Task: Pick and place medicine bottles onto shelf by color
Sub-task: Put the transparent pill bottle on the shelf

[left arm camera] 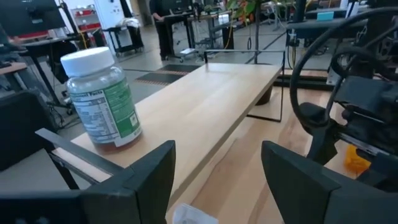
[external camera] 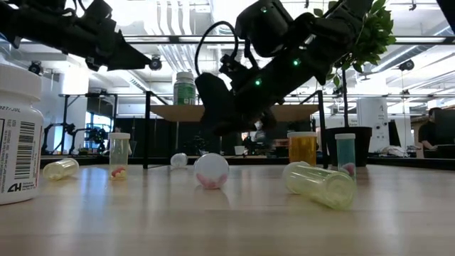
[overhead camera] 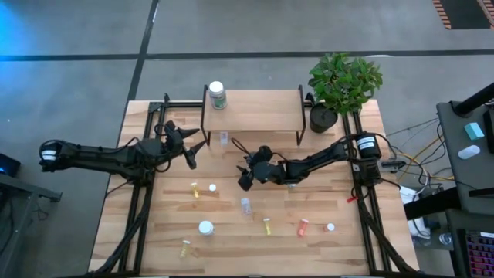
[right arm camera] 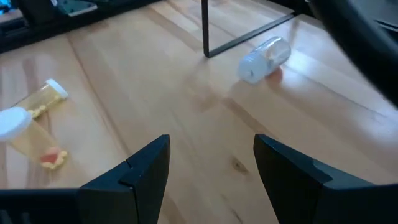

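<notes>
Readable on the large white bottle (external camera: 18, 135) at near left in the low view: a barcode, "JUL" above it, "4H" below. On the green-labelled bottle (left arm camera: 102, 99) on the shelf (left arm camera: 205, 102): "Facts", rest illegible.

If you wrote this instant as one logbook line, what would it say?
shelf: one green-labelled bottle standing on it | left gripper: open, empty, beside shelf | right gripper: open, empty, above table | other bottles: scattered on table

Light wood tabletop (overhead camera: 162, 232), smooth planks with satin sheen. Shelf (left arm camera: 211, 106): pale smooth wood board on thin matt black metal legs. Green-labelled bottle (left arm camera: 102, 99): clear glossy plastic, paper label, white plastic cap. Matt black plastic fingers (right arm camera: 143, 174). Translucent plastic vials (external camera: 320, 183).
</notes>
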You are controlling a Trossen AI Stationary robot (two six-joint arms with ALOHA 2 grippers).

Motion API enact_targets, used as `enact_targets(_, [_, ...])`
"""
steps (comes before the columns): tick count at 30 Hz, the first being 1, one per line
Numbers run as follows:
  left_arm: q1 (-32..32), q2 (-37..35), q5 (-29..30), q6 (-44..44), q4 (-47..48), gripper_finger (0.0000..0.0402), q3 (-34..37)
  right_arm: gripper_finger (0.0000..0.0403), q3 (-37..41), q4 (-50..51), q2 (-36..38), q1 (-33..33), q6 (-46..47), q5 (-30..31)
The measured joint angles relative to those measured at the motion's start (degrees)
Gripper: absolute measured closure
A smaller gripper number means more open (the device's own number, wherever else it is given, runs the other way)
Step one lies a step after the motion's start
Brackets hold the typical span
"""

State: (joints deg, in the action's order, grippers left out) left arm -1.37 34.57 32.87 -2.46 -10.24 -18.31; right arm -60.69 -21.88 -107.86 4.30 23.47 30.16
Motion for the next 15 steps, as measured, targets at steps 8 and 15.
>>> enact_targets(8, [-0.02,2.08,-0.01,0.15,0.07,0.0181,0.28,0.0168,0.00,-0.34,-0.03,-0.67,3.98,1.98])
enact_targets(15, [-0.04,3.25,0.01,-1.07,-4.53,0.0181,2.15,0.0108,0.00,-1.27,-0.05,-0.58,7.95,5.01])
